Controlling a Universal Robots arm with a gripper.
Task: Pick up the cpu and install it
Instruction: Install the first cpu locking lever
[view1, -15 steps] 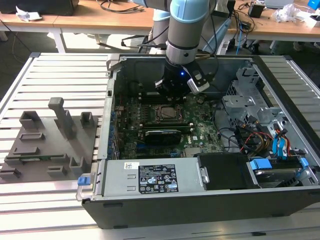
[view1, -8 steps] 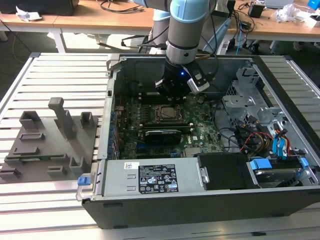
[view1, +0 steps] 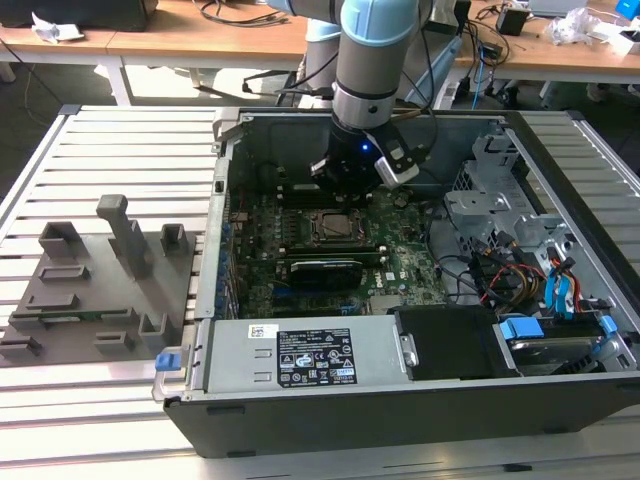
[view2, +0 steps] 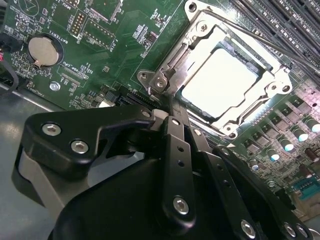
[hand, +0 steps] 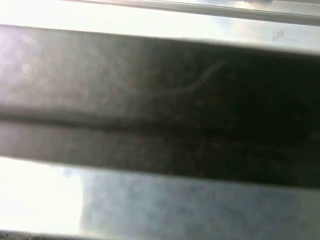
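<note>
Inside the computer case (view1: 560, 400), we find the cpu (view2: 225, 80) seemingly seated in the socket frame (view2: 165, 75); the pincer (view2: 175, 112), its spread untellable, could snag that frame.

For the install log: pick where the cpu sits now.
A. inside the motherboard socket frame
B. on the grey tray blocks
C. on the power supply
A: in the second wrist view the cpu lies flat inside the metal socket frame on the motherboard.
</note>
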